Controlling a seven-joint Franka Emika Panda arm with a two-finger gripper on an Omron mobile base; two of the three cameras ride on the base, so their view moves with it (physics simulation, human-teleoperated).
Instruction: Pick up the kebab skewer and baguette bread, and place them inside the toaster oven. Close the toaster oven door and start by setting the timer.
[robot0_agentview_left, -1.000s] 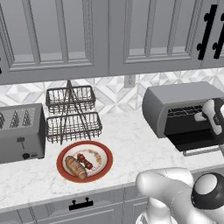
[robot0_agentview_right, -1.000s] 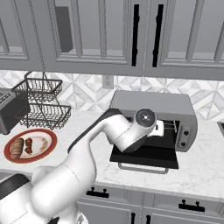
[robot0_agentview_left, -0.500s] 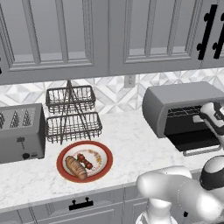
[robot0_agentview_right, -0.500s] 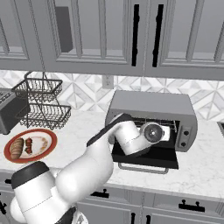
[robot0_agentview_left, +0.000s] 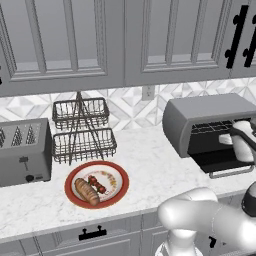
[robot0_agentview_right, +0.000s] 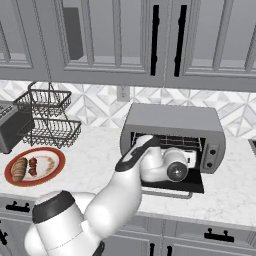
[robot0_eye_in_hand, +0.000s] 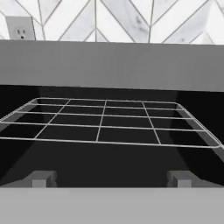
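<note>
The toaster oven (robot0_agentview_left: 200, 114) (robot0_agentview_right: 175, 121) stands at the right of the counter. Its door (robot0_agentview_left: 220, 163) (robot0_agentview_right: 194, 186) is folded down flat. My gripper (robot0_eye_in_hand: 110, 179) is open and holds nothing. It hovers over the lowered door and points into the dark cavity at the bare wire rack (robot0_eye_in_hand: 105, 122). My hand (robot0_agentview_left: 243, 144) (robot0_agentview_right: 166, 163) sits right at the oven's mouth. Far to the left, a red-rimmed plate (robot0_agentview_left: 120, 176) (robot0_agentview_right: 55, 168) holds the baguette bread (robot0_agentview_left: 87, 191) (robot0_agentview_right: 19, 169) and the kebab skewer (robot0_agentview_left: 98, 184) (robot0_agentview_right: 33, 166) side by side.
A grey four-slot toaster (robot0_agentview_left: 22, 152) stands at the far left. A two-tier wire basket stand (robot0_agentview_left: 82, 130) (robot0_agentview_right: 49, 120) is behind the plate. A wall outlet (robot0_agentview_left: 148, 92) is on the tiled backsplash, and cabinets hang above. Bare marble lies between plate and oven.
My hand has sunk a little in front of the oven opening while the elbow swung to the right. The jaws stay open; the plate and food have not moved.
</note>
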